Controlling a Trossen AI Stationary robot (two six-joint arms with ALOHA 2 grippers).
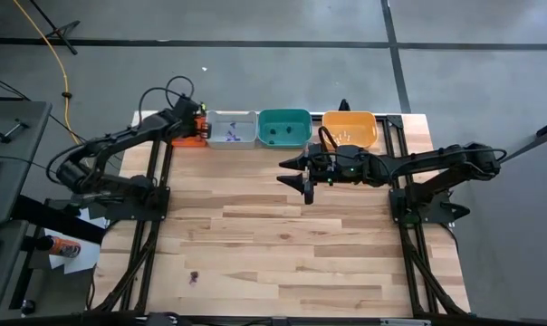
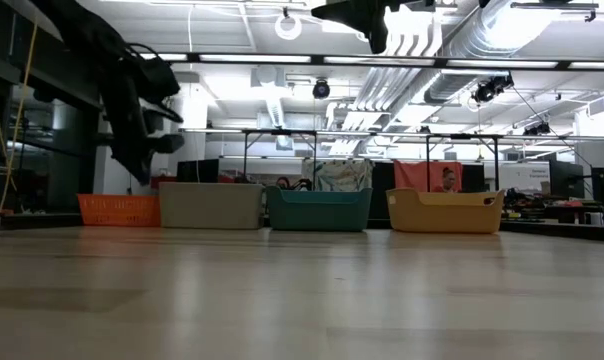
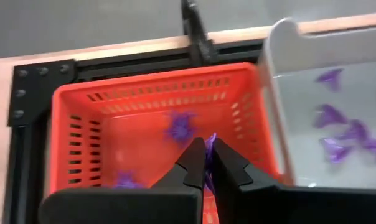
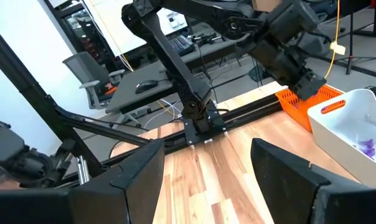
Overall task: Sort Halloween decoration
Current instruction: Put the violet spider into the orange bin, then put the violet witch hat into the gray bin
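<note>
My left gripper (image 3: 206, 163) hangs over the red tray (image 3: 82, 124) at the table's far left corner, shut on a small purple Halloween decoration (image 3: 210, 142). Two more purple pieces (image 3: 180, 126) lie on that tray's floor. The grey tray (image 3: 300, 93) beside it holds several purple pieces (image 3: 331, 115). One dark piece (image 1: 194, 276) lies on the table near the front left. My right gripper (image 1: 301, 177) floats open above the table's middle, in front of the green tray (image 1: 284, 128), with nothing between its fingers. My left gripper pinches the purple decoration between its two fingertips; a purple tip (image 3: 211, 140) sticks out past them and a sliver (image 3: 208, 179) shows in the gap. The fingers slant down into the red tray from the near side. The piece looks clear of the tray floor.
Four trays stand in a row along the far edge: red (image 1: 190, 134), grey (image 1: 230, 129), green, and orange (image 1: 350, 129). Black frame rails (image 1: 156, 181) run along both table sides. The wooden top (image 1: 283, 254) lies bare in front of the trays.
</note>
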